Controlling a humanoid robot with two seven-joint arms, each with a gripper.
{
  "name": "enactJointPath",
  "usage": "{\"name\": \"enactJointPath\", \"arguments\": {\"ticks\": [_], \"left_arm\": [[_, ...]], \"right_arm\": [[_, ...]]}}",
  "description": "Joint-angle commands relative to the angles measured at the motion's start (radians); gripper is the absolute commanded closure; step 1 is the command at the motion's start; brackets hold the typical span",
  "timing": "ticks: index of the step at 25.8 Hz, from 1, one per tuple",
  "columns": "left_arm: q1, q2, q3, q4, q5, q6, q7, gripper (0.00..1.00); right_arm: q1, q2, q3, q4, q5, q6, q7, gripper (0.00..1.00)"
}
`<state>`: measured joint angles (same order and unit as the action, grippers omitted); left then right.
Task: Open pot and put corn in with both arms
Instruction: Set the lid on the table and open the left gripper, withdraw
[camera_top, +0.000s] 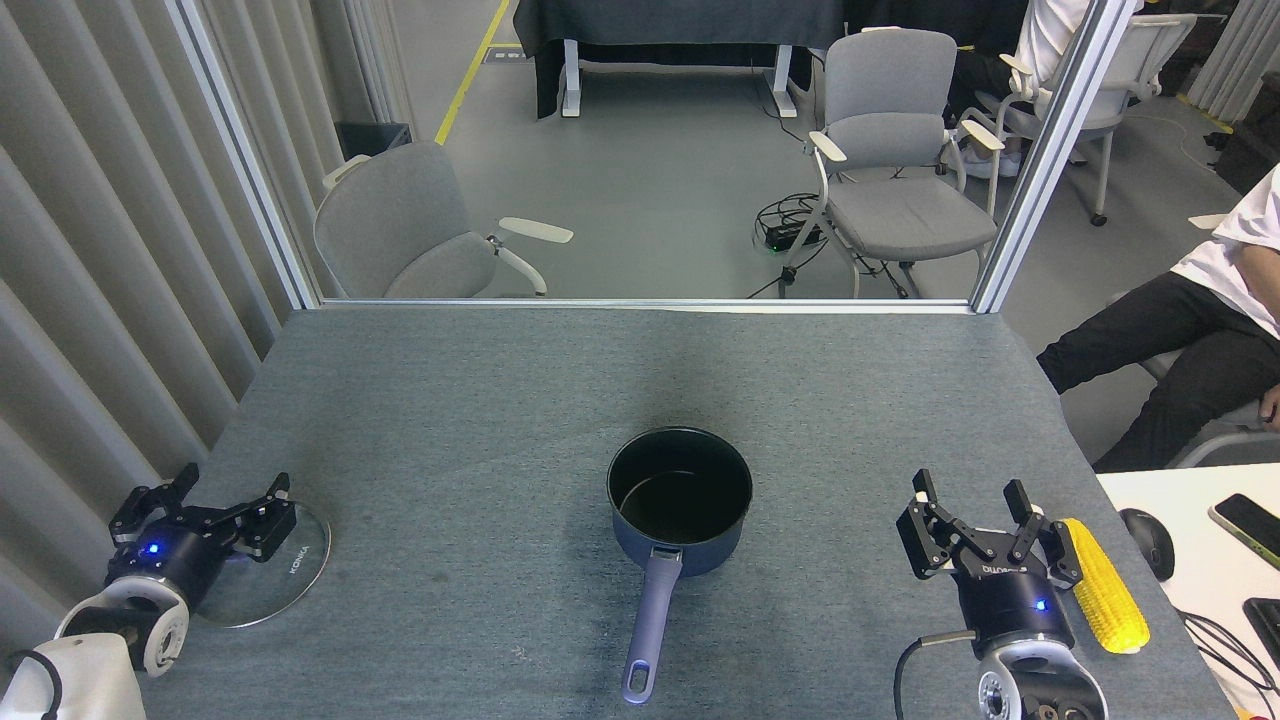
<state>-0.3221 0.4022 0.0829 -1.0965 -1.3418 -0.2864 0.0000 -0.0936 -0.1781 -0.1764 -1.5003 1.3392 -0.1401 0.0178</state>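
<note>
the right gripper (976, 520), fingers apart and empty, sits just at 9 o'clock of the corn (1102, 586). it should shift toward 3 o'clock, straddle the cob's middle, then carry it to the open pot (680, 498). the left gripper (205, 500), fingers spread, hovers over the lid (290, 570) on the desk (500, 400).

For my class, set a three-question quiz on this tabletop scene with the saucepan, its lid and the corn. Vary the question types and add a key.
1. True or false: the lid is on the pot.
2. The corn lies: A) inside the pot, B) on the table just right of the right gripper, C) in the left gripper.
3. Fill in: the pot's handle points ____ the robot.

Key
1. False; it lies flat on the table by the open left gripper.
2. B; the right gripper is open, holding nothing.
3. Toward.
</note>
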Motion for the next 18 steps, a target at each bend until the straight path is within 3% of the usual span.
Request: {"name": "enactJointPath", "arguments": {"ticks": [1, 5, 9, 18], "left_arm": [[0.097, -0.082, 0.037, -0.241, 0.004, -0.042, 0.017, 0.02], [0.238, -0.187, 0.035, -0.467, 0.006, -0.048, 0.081, 0.02], [0.325, -0.298, 0.034, -0.537, 0.006, -0.059, 0.106, 0.01], [0.342, -0.313, 0.035, -0.525, 0.006, -0.071, 0.106, 0.01]], "right_arm": [[0.0, -0.001, 0.0, 0.0, 0.0, -0.001, 0.001, 0.01], [0.0, 0.0, 0.0, 0.0, 0.0, -0.003, 0.001, 0.01], [0.0, 0.0, 0.001, 0.0, 0.0, -0.003, 0.001, 0.01], [0.0, -0.004, 0.002, 0.0, 0.002, -0.003, -0.001, 0.01]]}}
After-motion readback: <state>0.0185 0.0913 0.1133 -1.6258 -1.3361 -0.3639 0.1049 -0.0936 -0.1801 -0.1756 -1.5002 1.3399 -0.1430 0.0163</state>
